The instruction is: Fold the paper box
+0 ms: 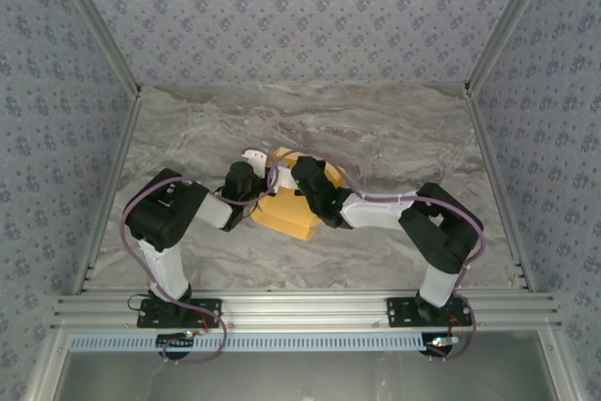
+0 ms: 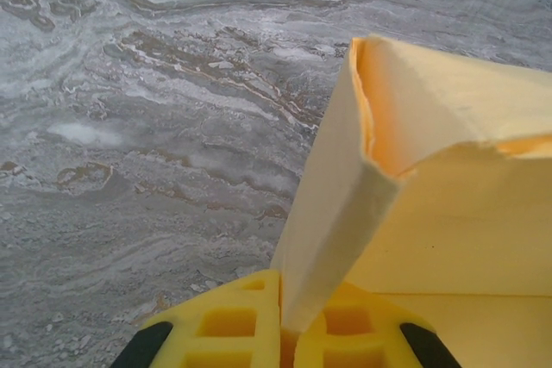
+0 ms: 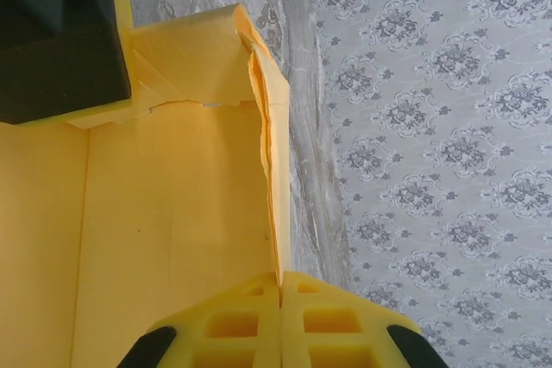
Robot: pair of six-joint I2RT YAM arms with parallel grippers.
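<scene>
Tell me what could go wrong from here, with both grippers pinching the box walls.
1. The left gripper is shut on a thin wall of the paper box, and the wall's top corner looks creased. A hard pull could tear it there.
2. The right gripper pinches another wall edge, which is wrinkled near its top. If the two arms pull against each other, that wall may buckle instead of folding on its crease.

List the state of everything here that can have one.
paper box: partly folded, side walls raised, not yet a finished box.
left hand: shut, pinching a raised wall of the paper box.
right hand: shut, pinching a thin wall edge of the paper box.
</scene>
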